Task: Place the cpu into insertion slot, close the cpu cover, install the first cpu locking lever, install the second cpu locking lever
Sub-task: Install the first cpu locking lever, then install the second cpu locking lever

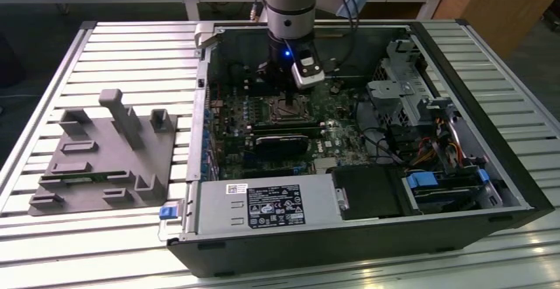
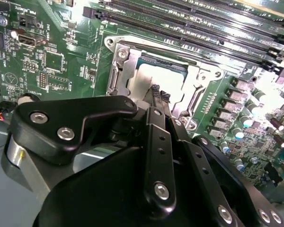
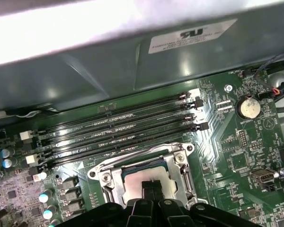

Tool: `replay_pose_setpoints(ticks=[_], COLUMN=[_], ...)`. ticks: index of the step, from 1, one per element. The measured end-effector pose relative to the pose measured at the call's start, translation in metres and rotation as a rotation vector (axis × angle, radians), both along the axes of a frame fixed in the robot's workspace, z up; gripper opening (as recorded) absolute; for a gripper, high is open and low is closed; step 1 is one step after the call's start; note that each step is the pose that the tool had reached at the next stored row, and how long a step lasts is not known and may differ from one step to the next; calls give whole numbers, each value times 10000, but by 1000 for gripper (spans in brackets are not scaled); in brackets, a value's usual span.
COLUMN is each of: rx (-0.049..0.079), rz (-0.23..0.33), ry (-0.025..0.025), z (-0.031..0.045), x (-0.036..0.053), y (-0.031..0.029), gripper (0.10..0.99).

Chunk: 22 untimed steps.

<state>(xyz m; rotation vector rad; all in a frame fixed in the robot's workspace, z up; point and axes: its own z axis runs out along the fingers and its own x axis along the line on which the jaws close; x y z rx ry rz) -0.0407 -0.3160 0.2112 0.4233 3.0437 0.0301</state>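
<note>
Cpu seated in insertion slot; closed jaws touching its face.

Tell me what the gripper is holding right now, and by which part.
It is holding nothing. In both wrist views the gripper has its fingertips close together, right over the cpu seated in the insertion slot; they pinch nothing.

Cpu: silver-grey square, seated flat in insertion slot, framed by silvery cpu cover, directly beneath the pincer.
</note>
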Motion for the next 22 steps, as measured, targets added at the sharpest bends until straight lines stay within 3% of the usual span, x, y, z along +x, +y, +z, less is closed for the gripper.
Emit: replay_pose_setpoints(ticks=[11,22], rx=[-1,-3], rz=[81,84], ry=[0,2], z=[157,168], x=[0,0], y=[0,-3], gripper=[106,106])
